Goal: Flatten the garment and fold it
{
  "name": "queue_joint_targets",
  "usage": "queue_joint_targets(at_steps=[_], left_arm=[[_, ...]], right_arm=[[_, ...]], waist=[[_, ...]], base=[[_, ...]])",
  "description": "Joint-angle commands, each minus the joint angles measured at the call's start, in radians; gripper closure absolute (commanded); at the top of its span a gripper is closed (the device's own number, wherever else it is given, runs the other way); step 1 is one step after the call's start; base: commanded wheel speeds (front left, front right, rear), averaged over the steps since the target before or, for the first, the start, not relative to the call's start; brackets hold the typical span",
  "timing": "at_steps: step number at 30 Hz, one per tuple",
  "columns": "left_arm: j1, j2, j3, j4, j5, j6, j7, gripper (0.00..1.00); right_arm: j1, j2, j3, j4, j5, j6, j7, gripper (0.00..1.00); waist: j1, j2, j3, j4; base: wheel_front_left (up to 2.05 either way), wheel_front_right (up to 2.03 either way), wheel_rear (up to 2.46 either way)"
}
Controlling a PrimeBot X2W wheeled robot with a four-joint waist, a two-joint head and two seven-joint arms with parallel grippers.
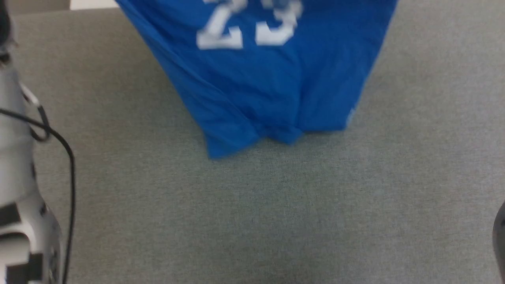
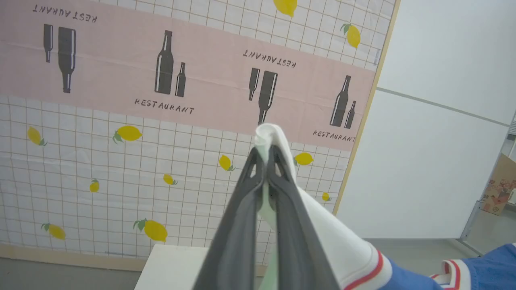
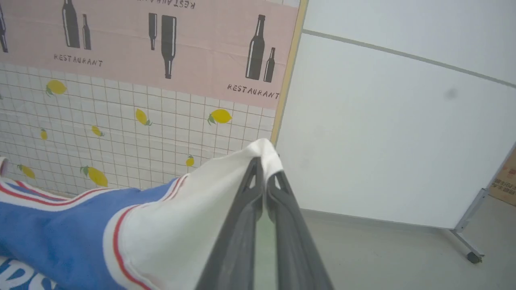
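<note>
In the head view the garment (image 1: 272,86) was blurred, and the top edge cut off its upper part together with the tops of the white numerals (image 1: 276,37). A dark shape (image 1: 500,236) at the right edge was cut too much to tell what it was. In the left wrist view the closed fingers of the left claw (image 2: 266,153) hid the cloth pinched between them. In the right wrist view the bottom edge cut the white letters (image 3: 16,277).

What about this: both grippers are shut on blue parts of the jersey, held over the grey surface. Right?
Not quite: the left gripper and right gripper are shut on white parts of the jersey, as both wrist views show. It is held over the grey surface.
</note>
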Motion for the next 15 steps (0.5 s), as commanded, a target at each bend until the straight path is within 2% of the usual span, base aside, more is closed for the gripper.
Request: queue_joint_targets(at_steps=[1,8,13,15], left_arm=[[-0.06,0.009,0.009,0.014,-0.001,0.009,-0.019,1.0],[-0.305,-0.013,0.056,0.093,-0.023,0.022,-0.139,1.0],[-0.39,-0.052,0.101,0.126,-0.089,-0.002,-0.23,1.0],[-0.388,-0.047,0.098,0.137,-0.09,-0.021,-0.249,1.0]], right_arm=[[-0.064,-0.003,0.004,0.029,-0.02,-0.002,-0.021,1.0],[-0.347,0.02,-0.031,0.123,-0.104,-0.002,-0.173,1.0],[-0.471,0.049,-0.089,0.139,-0.153,-0.002,-0.315,1.0],[-0.493,0.052,-0.1,0.145,-0.168,-0.002,-0.348,1.0]], waist=[[-0.0003,0.0055,0.122,-0.038],[-0.0003,0.0055,0.196,-0.037],[-0.0003,0.0055,0.202,-0.026],[-0.0003,0.0055,0.197,-0.018]], base=[[0.0,0.0,0.0],[0.0,0.0,0.0],[0.0,0.0,0.0],[0.0,0.0,0.0]])
